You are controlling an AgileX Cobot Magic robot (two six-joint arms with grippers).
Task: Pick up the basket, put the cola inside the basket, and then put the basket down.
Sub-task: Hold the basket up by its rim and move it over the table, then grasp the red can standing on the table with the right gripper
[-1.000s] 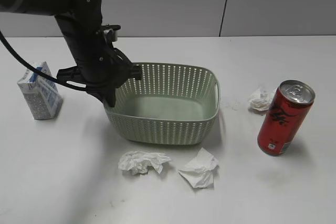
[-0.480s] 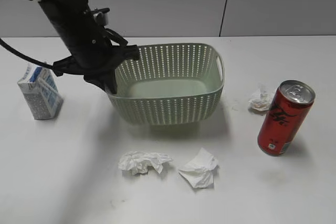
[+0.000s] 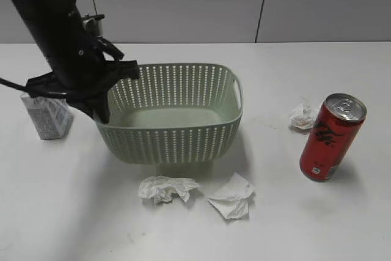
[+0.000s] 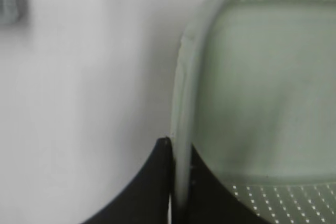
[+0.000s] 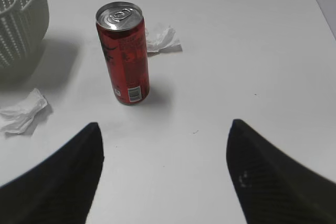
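Clamped on the left rim of the basket [image 3: 174,117], the left tool [image 4: 176,182] holds it tilted off the desk [image 3: 183,224], while the right tool [image 5: 165,145], jaws spread wide and empty, hangs above the desk. From the right tool the cola [image 5: 123,51] stands upright at about 11 o'clock, near, its long axis vertical. The right arm is clearly the nearer, and the basket sits at the can's 9 o'clock.

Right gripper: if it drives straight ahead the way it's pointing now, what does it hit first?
Probably bare table. The open right gripper points down at the empty surface, with the cola standing left of its centre line. Depth is hard to judge, so the left finger might graze the can.
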